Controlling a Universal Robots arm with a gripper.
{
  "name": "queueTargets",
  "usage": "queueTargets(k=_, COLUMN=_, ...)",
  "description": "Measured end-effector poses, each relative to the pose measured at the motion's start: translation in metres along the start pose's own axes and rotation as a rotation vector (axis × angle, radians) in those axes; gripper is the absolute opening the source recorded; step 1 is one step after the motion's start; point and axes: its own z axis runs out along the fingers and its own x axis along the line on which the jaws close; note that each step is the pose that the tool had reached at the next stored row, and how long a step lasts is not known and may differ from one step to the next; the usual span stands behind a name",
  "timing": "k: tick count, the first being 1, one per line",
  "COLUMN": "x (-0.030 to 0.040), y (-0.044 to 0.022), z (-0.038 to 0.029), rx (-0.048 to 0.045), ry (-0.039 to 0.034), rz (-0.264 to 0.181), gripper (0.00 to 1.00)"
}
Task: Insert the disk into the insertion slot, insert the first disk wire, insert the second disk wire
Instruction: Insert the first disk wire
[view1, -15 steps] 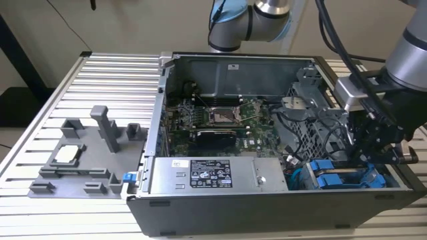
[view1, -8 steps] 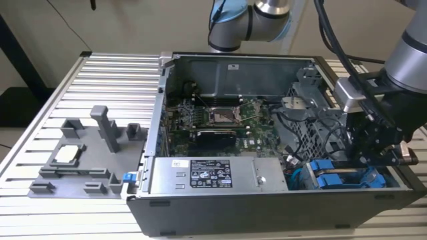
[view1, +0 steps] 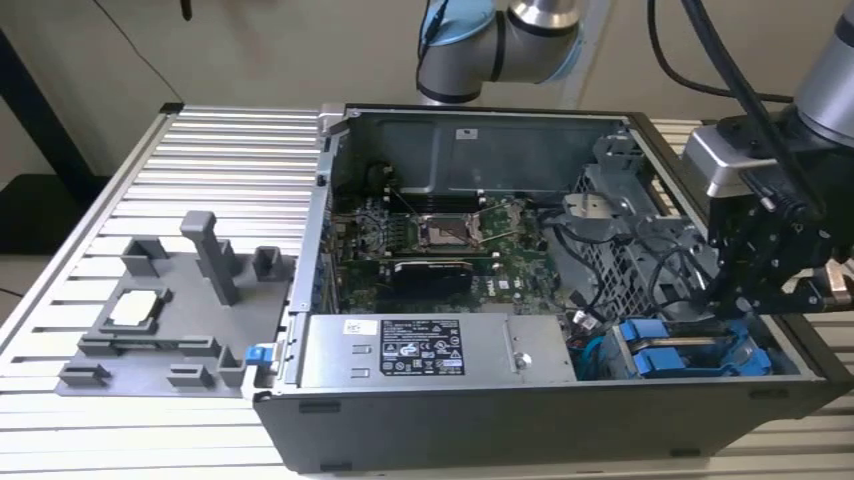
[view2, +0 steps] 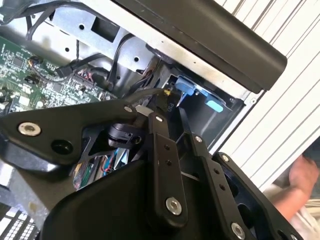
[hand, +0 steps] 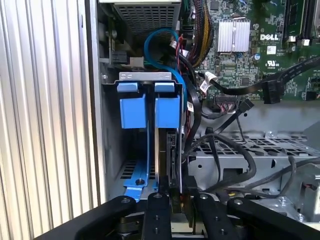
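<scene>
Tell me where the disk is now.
In the first wrist view, the disk stands edge-on in the drive cage, beside another blue carrier, straight ahead of the gripper.

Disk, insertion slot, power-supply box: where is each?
the disk (hand: 167, 112), first wrist view, blue end handle.
the insertion slot (hand: 112, 140), first wrist view, grey side wall.
the power-supply box (view1: 420, 350), exterior view, white label.

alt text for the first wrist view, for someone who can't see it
The black tool is at the end of the disk, which stands edge-on inside the grey insertion slot beside two blue handles. Black cables and a green motherboard lie alongside.
</scene>
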Motion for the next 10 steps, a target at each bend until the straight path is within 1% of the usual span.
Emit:
queueTargets(k=8, x=0.0000, y=0.0000, z=-0.0001, rx=0.0001, ry=0.0012, rz=0.000, gripper=0.26)
queueTargets(k=10, x=0.0000, y=0.0000, z=-0.0001, rx=0.0000, ry=0.0013, rz=0.000, gripper=0.24)
